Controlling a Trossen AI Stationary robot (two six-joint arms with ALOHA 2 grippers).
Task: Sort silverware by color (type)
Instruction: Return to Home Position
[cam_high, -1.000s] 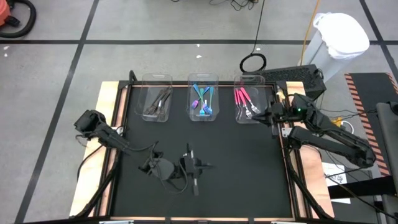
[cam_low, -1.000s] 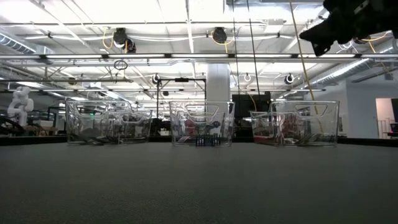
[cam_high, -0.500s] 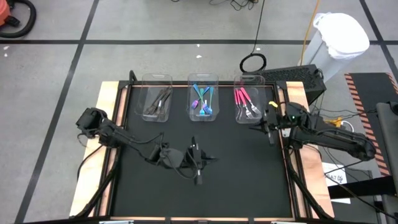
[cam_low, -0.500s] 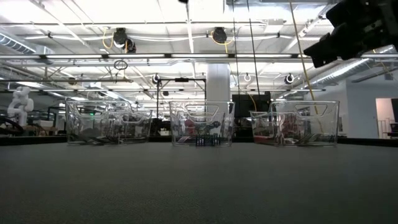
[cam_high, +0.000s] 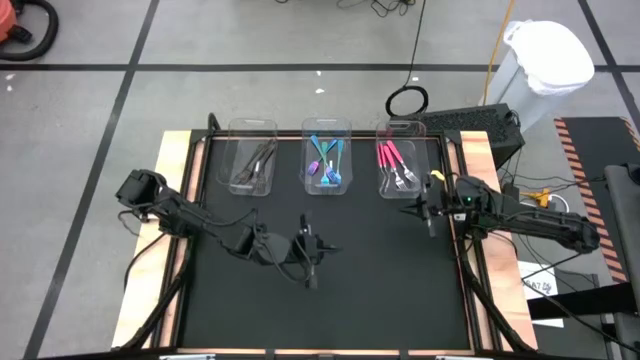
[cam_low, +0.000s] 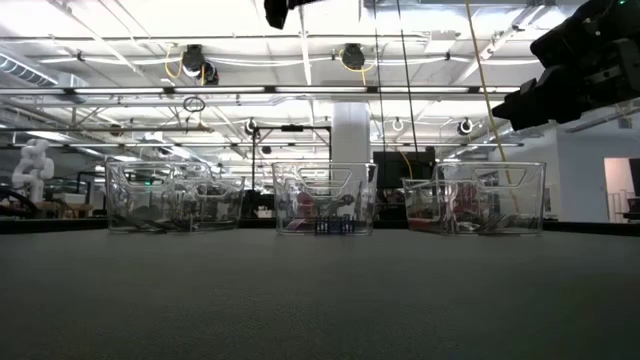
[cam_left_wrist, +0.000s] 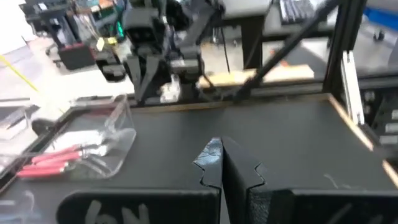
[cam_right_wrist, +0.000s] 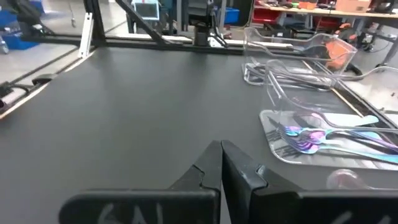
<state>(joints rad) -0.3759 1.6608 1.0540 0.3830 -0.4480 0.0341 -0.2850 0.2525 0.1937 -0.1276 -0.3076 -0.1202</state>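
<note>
Fingers together both sides | left fingers (cam_left_wrist: 214, 160) over table (cam_high: 385, 295) centre | right fingers (cam_right_wrist: 214, 163) near right edge

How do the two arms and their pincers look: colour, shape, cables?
Both the left arm and the right arm are dark, slim and jointed; black cables run beside the left one. The left pincer and right pincer each have two dark fingers with notched outer edges.
</note>
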